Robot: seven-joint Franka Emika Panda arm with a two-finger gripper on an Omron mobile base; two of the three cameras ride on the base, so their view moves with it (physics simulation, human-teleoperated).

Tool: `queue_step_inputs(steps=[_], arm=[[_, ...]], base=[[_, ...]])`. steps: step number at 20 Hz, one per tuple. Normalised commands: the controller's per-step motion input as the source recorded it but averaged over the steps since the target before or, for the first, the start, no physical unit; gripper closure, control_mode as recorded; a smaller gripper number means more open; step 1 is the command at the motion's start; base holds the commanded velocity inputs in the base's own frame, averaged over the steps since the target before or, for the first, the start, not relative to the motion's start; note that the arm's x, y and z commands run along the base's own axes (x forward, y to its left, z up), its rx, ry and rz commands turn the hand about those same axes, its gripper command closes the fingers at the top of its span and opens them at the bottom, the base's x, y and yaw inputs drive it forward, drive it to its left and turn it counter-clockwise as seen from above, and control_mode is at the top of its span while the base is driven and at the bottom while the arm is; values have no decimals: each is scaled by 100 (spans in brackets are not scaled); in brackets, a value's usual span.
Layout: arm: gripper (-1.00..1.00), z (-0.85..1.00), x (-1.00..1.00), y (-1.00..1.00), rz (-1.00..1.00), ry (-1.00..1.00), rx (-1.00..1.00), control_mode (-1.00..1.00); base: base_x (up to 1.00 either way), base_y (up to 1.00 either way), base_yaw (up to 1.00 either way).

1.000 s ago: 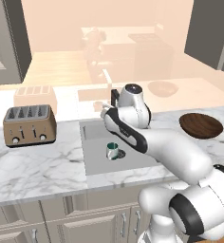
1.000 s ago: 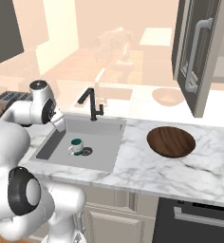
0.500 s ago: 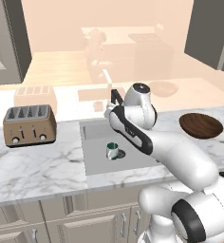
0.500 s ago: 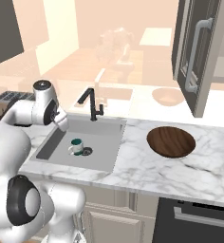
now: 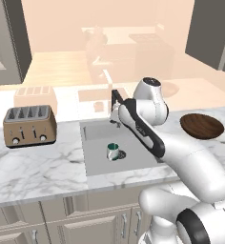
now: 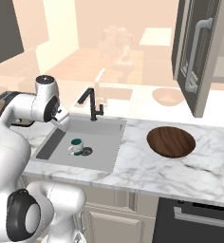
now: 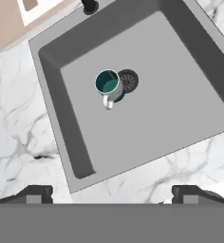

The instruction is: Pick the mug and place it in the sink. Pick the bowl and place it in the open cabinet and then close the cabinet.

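Mug: the mug stood upright on the floor of the sink, just beside the round drain and partly overlapping it in the hand view, its white handle pointing toward the near rim; from the left base view it sat near the basin's middle.
Gripper: the gripper hung above the sink with its jaws spread wide and nothing between them; the mug lay below, well apart from the tips.
Task stage: judged from how things lay, the mug part looked done and the bowl part not yet begun.
Bowl: the bowl rested on the marble counter to the right of the sink, well apart from the hand.
Key relation: the bowl lay to the right of the gripper, past the sink's right rim; being round and shallow it had no long axis, so a grasp would likely go over its rim.
Cabinet: the cabinet hung above and beyond the bowl, at the far right, its door standing open toward the room.
Other: a toaster stood on the counter to the left of the sink.
Writing: no brand, label or lettering could be read anywhere.
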Motion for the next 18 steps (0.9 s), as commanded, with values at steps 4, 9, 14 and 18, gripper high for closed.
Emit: queue_step_inputs(steps=[4, 9, 14, 18], arm=[[-100, 4, -48, -17, 12, 5, -5, -100], [-100, 12, -49, -3, 24, 0, -17, -100], [-100, 9, -25, 0, 26, 0, -11, -100], [-100, 0, -13, -10, 22, 0, 0, -100]], base=[[0, 0, 0], [0, 0, 0], [0, 0, 0], [0, 0, 0]])
